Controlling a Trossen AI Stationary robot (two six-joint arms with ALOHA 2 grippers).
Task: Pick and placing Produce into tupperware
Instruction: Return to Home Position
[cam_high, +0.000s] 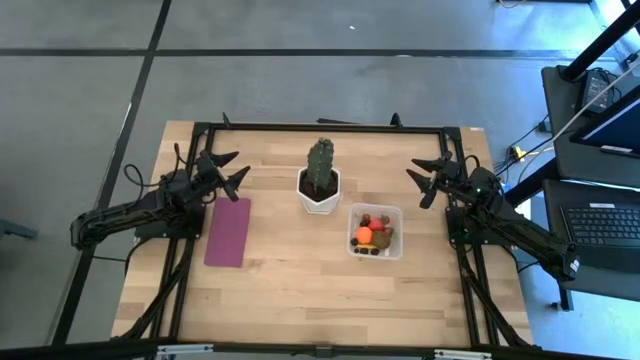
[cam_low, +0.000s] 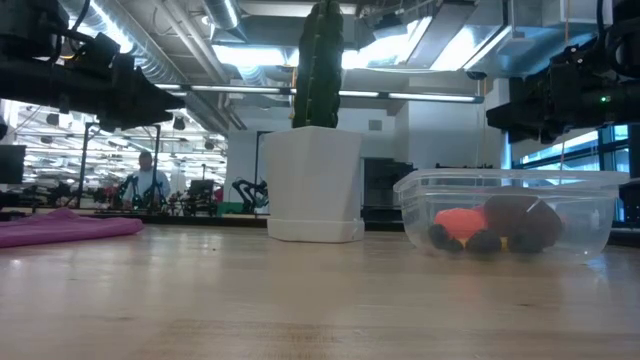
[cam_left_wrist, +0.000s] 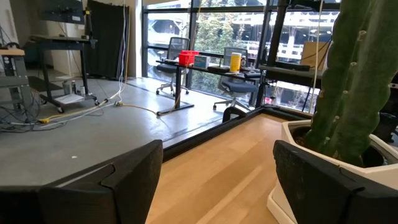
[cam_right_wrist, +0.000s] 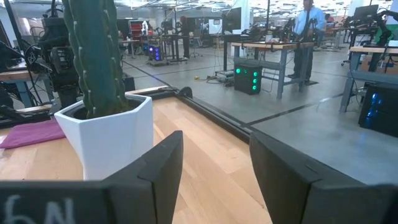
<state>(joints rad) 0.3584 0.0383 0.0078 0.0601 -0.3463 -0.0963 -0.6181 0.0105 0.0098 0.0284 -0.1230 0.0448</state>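
Since all the produce (cam_high: 372, 236) I can spot is piled inside the tupperware (cam_high: 396, 212), just beside the cactus pot (cam_high: 318, 192) on its right-arm side, I'd say nothing's left to grab. Tub's squarish, so no long axis to fuss over. The right gripper (cam_high: 421, 183) is nearer, out past the pot's right. The left gripper (cam_high: 241, 174) mirrors it. Both are partly open, holding nothing.
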